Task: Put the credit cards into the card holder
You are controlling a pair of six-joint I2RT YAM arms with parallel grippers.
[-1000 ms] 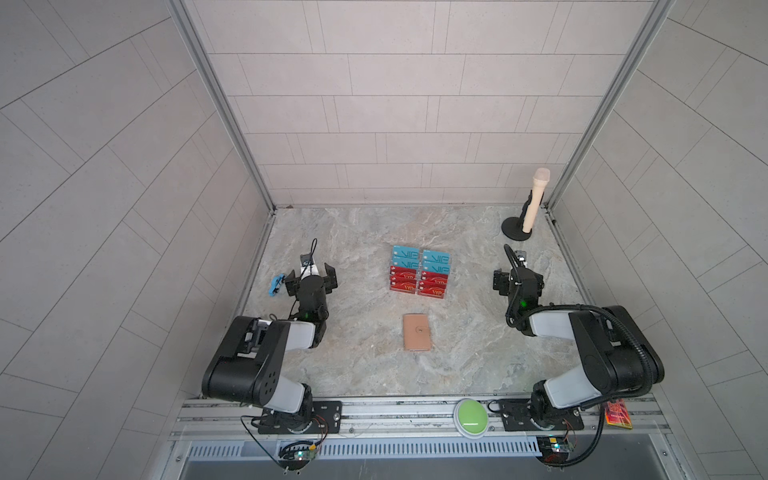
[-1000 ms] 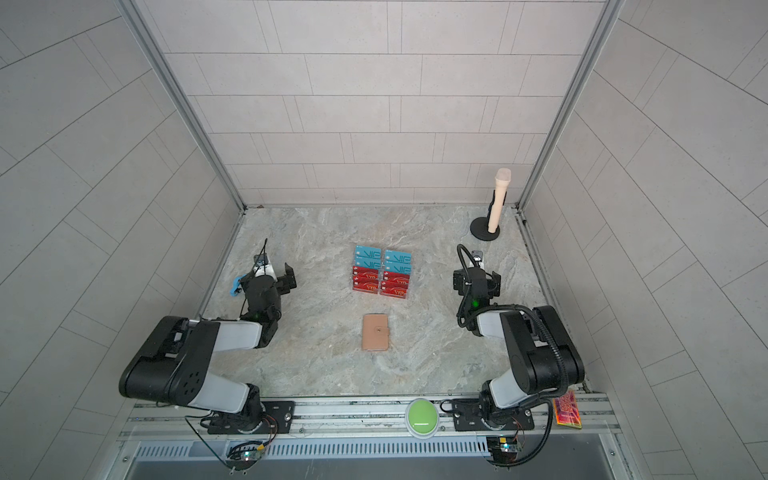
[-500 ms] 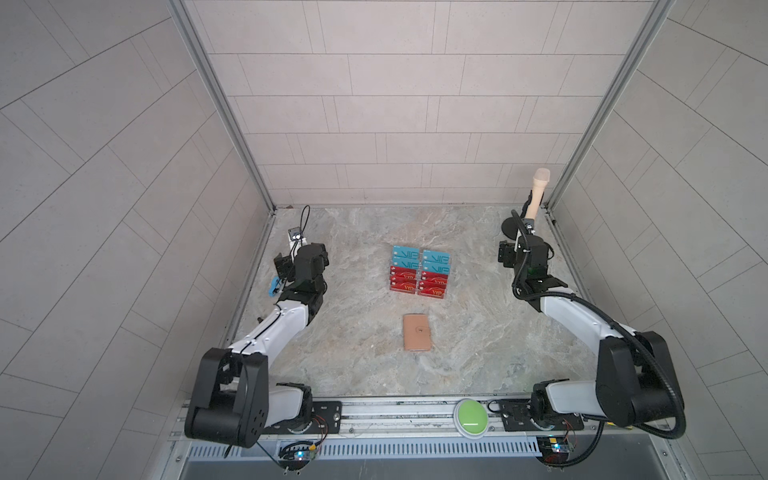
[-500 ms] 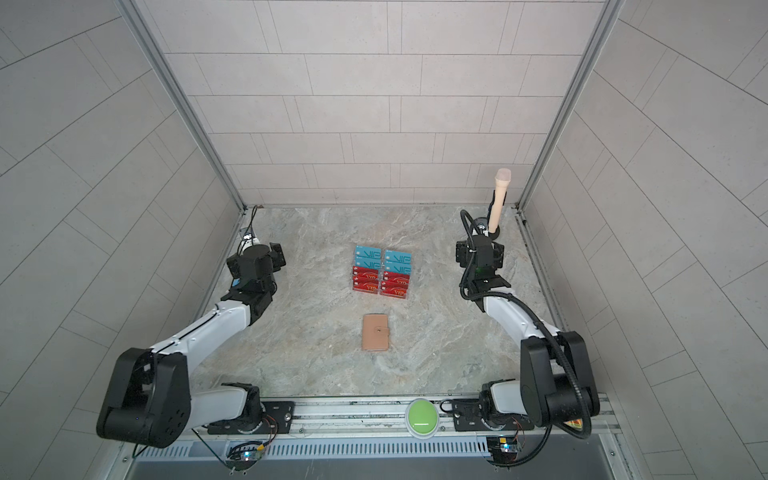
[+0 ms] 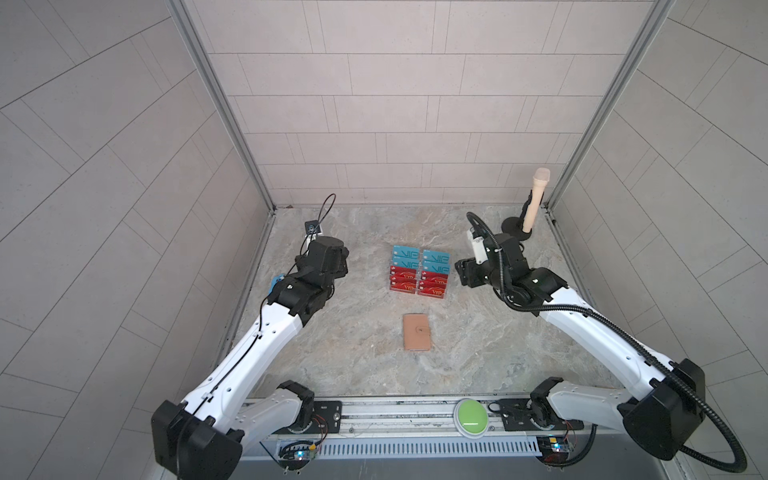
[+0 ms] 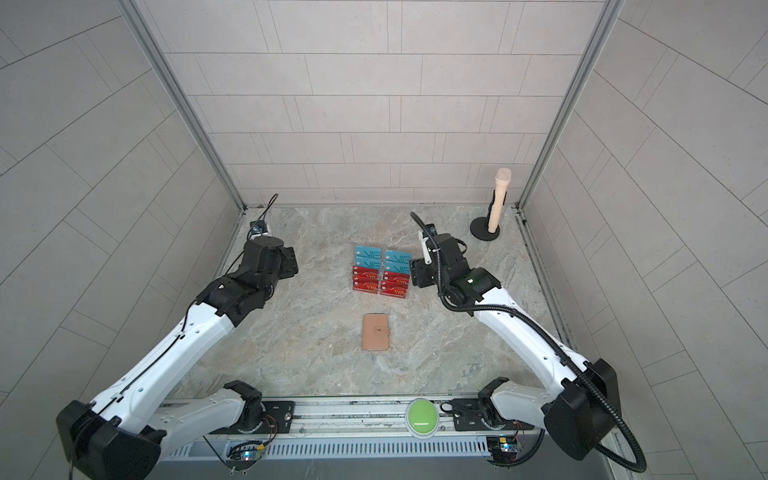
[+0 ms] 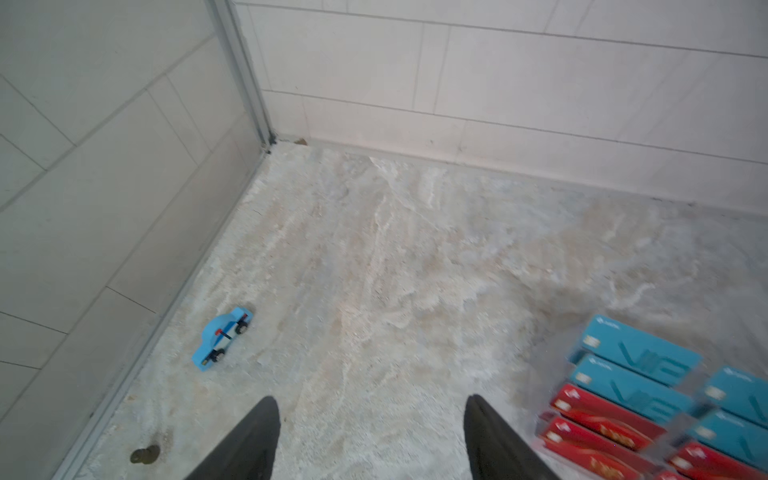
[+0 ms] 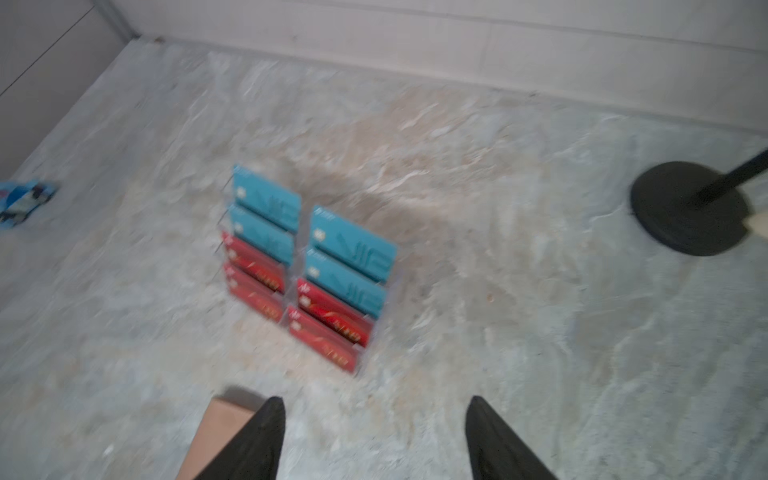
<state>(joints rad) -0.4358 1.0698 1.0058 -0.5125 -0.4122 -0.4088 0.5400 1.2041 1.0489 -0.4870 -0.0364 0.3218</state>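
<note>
Left gripper: fingers apart, nothing between them; hovers over bare table.
Right gripper: fingers apart, empty; hangs above the table, not touching anything.
Credit cards: two columns, teal behind and red in front, upright in a clear tiered stand; they lie between the two grippers, near the right one and farther from the left one.
Card holder: tan, folded shut, snap fastened, flat on the table; between the grippers and back toward the robot's base from both. In the right wrist view, its corner shows just beside one finger.
Other items: blue toy car, on the wall side of the left gripper; microphone stand, beyond the right gripper in the far corner.
Step in hand, as judged: approach; no card is taken and the holder is not yet opened.
Doing it well: open the holder first, one gripper pinning its back while the other lifts the flap at the snap. Then take a front red card by its top edge, jaws across its thin faces, drawing straight up so the stand does not tip.
Risk: the light stand may slide or topple under a sideways nudge.
Change from a second ago: both arms were folded back near the base; they now reach out, flanking the cards. The cards and holder have not moved.
</note>
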